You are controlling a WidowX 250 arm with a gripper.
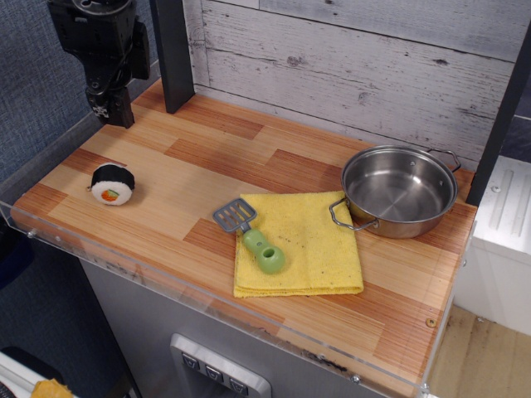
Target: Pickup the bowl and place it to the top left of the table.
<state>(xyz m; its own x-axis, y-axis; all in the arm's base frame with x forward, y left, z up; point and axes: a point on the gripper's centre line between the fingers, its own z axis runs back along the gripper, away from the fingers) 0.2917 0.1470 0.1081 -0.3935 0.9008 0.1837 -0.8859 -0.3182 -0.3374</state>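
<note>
The bowl (400,189) is a shiny steel pot with two wire loop handles. It stands upright and empty at the right side of the wood-plank table (191,170), its near edge touching the yellow cloth. My gripper (111,109) hangs from the black arm over the table's far left corner, far from the bowl and holding nothing that I can see. Its fingers point down and are seen side-on, so the gap between them does not show.
A yellow cloth (311,249) lies front centre with a green-handled grey spatula (259,245) on its left part. A sushi roll toy (113,183) sits near the left edge. A black post (174,54) stands at the back left. A clear acrylic rim (166,278) edges the front.
</note>
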